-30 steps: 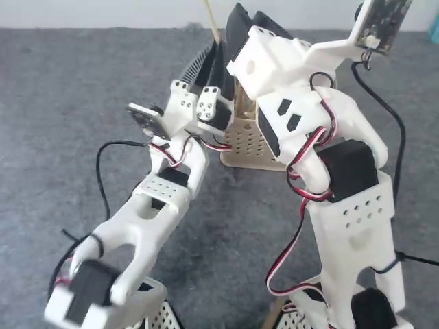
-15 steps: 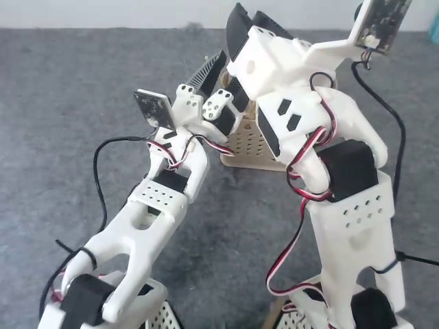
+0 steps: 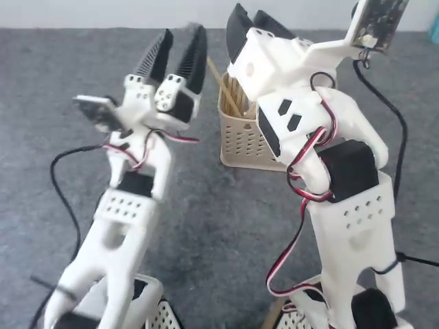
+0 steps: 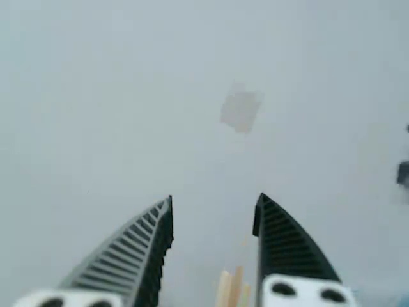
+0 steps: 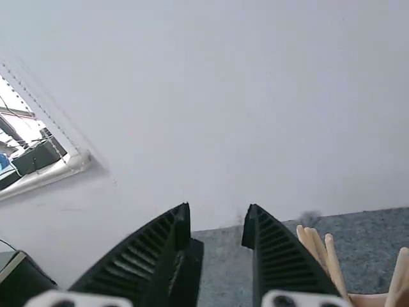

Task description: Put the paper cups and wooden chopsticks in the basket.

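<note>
Holding nothing in the left gripper [image 3: 185, 33], fingers spread wide, tips pointing up high, off to one side of the basket [image 3: 243, 144]. Holding nothing in the right gripper [image 3: 248, 12] too, fingers open only a little, tips up in the air above the basket. Finding the chopsticks [image 3: 230, 92] inside the basket, standing up and leaning, tops poking over the rim. Sitting the basket on the grey mat [image 3: 55, 82], partly hidden behind the right arm. Looking past both grippers from the wrist views at a plain pale wall [image 5: 255, 96].
</note>
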`<act>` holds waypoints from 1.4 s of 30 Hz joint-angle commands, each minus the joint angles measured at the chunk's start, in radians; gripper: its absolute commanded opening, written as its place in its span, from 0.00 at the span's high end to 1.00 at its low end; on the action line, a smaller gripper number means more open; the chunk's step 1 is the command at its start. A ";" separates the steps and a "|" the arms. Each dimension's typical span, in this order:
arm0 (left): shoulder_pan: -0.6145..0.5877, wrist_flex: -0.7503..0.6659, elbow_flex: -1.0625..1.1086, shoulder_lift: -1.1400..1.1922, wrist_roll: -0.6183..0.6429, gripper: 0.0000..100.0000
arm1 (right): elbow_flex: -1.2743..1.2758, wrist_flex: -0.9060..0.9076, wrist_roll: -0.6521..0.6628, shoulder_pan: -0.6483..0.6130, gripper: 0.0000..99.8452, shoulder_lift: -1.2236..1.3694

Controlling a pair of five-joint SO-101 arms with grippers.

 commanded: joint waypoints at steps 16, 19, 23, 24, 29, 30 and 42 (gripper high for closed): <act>-0.304 0.810 -0.051 -0.816 0.011 0.99 | 0.091 0.503 0.456 -0.094 0.97 -0.403; -0.404 0.984 -0.030 -0.953 0.009 0.99 | 0.299 0.599 0.459 -0.039 0.99 -0.499; -0.460 1.122 0.044 -1.083 0.008 0.99 | 0.629 0.544 0.459 0.041 0.99 -0.661; -0.466 1.158 0.076 -1.112 0.008 0.99 | 0.706 0.519 0.459 0.059 0.99 -0.711; -0.460 1.278 0.295 -1.264 0.006 0.99 | 1.073 0.427 0.465 0.079 0.99 -0.998; -0.460 1.272 0.343 -1.260 0.006 0.99 | 1.122 0.400 0.477 0.090 0.99 -1.058; -0.476 1.045 0.759 -1.247 -0.258 0.99 | 1.703 0.168 0.663 0.315 0.99 -1.283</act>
